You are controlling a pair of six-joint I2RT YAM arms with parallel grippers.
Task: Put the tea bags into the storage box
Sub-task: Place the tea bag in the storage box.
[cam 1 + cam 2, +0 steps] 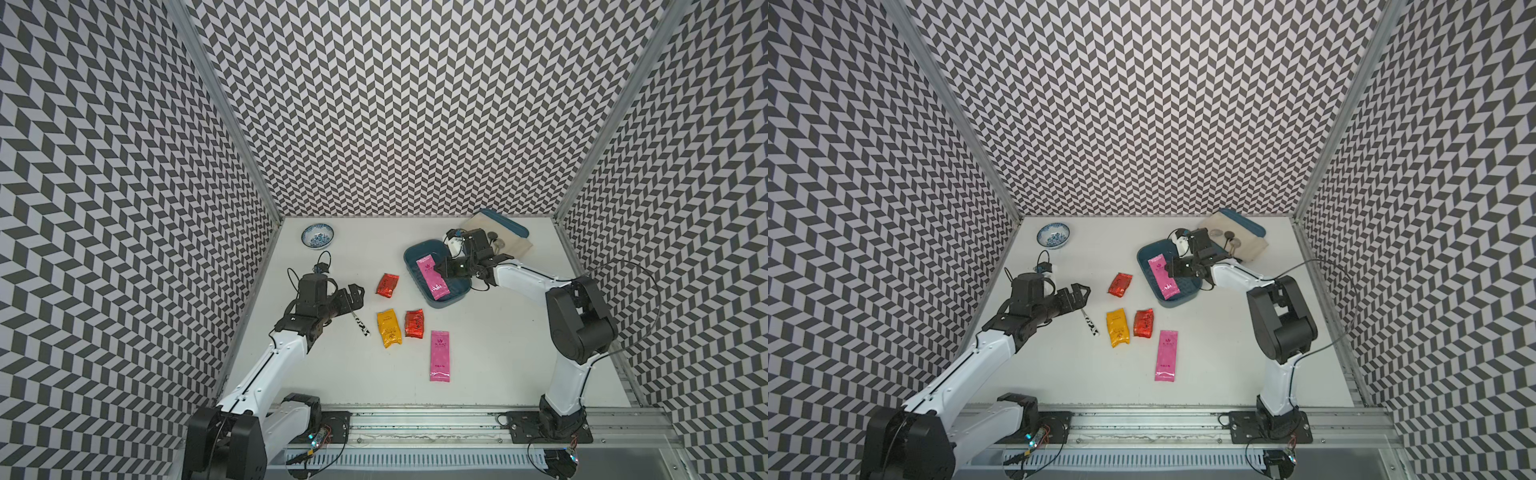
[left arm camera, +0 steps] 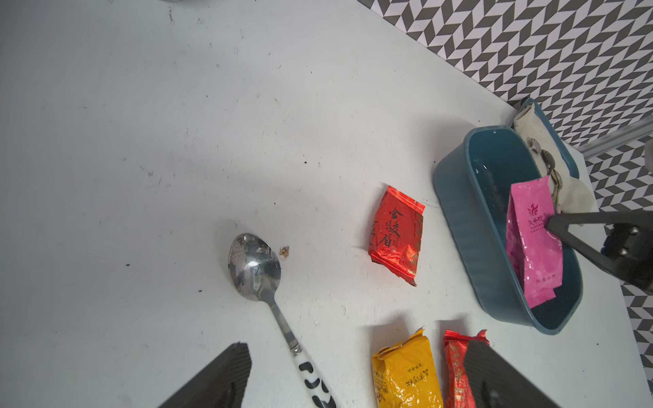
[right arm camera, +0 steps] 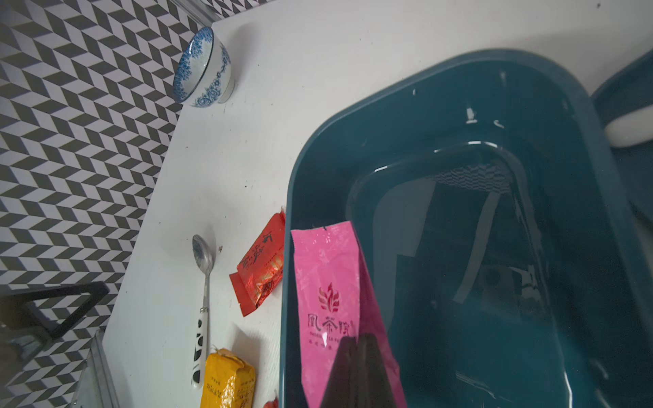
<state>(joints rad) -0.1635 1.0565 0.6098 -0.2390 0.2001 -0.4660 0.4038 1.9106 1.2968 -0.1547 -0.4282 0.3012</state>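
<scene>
The dark teal storage box (image 1: 411,259) stands at the back right. Inside it a long pink tea bag (image 1: 431,276) leans tilted, and my right gripper (image 1: 441,268) is shut on its edge; the right wrist view shows the closed fingertips (image 3: 348,348) pinching that pink tea bag (image 3: 323,279). On the table lie a red tea bag (image 1: 387,285), a yellow one (image 1: 389,328), another red one (image 1: 414,323) and a second pink one (image 1: 440,355). My left gripper (image 1: 357,295) hovers open above the spoon, holding nothing (image 2: 358,348).
A spoon (image 1: 360,326) with a black-and-white handle lies under the left gripper. A blue-and-white bowl (image 1: 317,236) sits at the back left. Behind the box, a shallow teal tray (image 1: 513,224) holds a beige cloth. Patterned walls close in three sides.
</scene>
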